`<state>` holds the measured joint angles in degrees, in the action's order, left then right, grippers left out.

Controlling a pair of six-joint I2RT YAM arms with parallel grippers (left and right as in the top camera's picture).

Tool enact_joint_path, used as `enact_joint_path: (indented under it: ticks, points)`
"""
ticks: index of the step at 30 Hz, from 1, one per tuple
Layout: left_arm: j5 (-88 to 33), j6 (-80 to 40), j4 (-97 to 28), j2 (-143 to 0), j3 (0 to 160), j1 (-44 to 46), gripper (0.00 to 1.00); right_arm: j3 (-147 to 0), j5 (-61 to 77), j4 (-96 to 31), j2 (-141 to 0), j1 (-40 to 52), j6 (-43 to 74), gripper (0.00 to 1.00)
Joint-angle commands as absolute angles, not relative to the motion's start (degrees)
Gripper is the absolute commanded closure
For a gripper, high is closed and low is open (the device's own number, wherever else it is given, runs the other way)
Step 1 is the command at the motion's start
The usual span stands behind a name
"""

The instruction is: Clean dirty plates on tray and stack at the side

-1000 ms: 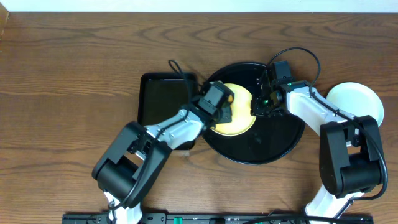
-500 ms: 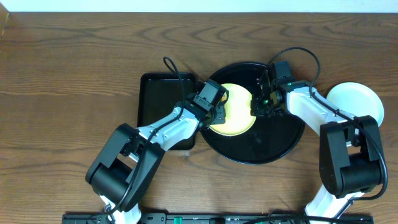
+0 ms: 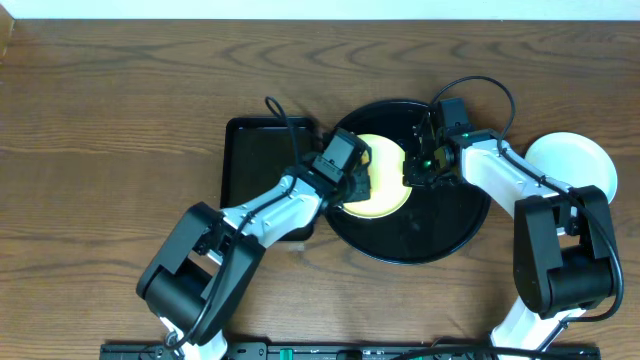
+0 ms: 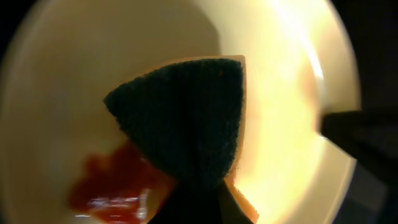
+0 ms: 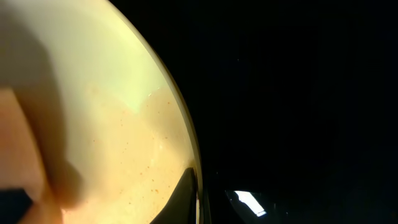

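A pale yellow plate [image 3: 388,178] lies in the left half of the round black tray [image 3: 440,225]. My left gripper [image 3: 356,177] is shut on a dark green sponge [image 4: 186,124] with a yellow back, and the sponge is pressed flat onto the plate [image 4: 280,93]. An orange-red sauce smear [image 4: 109,186] sits just left of the sponge. My right gripper [image 3: 413,168] is shut on the plate's right rim [image 5: 186,143], with one dark finger [image 5: 185,196] lying inside the rim. Another pale plate [image 3: 570,165] rests on the table right of the tray.
A smaller rectangular black tray [image 3: 255,165] sits directly left of the round tray, under my left arm. Bare wooden table [image 3: 110,130] extends to the left and along the back. Both arm bases stand at the front edge.
My left gripper slid the sponge a little left across the plate and then back to the right. The right gripper and the plate have stayed in place.
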<state>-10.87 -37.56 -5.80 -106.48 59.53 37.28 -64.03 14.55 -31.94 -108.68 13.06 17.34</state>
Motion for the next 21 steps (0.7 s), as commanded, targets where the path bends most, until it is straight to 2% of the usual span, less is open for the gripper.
enact_joint_path:
  ticks: [1, 12, 21]
  points:
    - [-12.1, -39.2, -5.0, -104.8, 59.0, 39.2, 0.92, -61.7, 12.9, -34.0, -111.2, 14.8, 16.2, 0.99]
    - [-7.6, -39.6, -5.2, -107.6, 58.9, 40.0, 0.92, -61.7, 13.0, -34.3, -111.2, 14.8, 16.2, 0.97]
    - [4.9, -39.5, -11.4, -107.6, 58.9, 38.9, 0.92, -61.7, 12.9, -34.3, -111.2, 14.7, 16.2, 0.99]
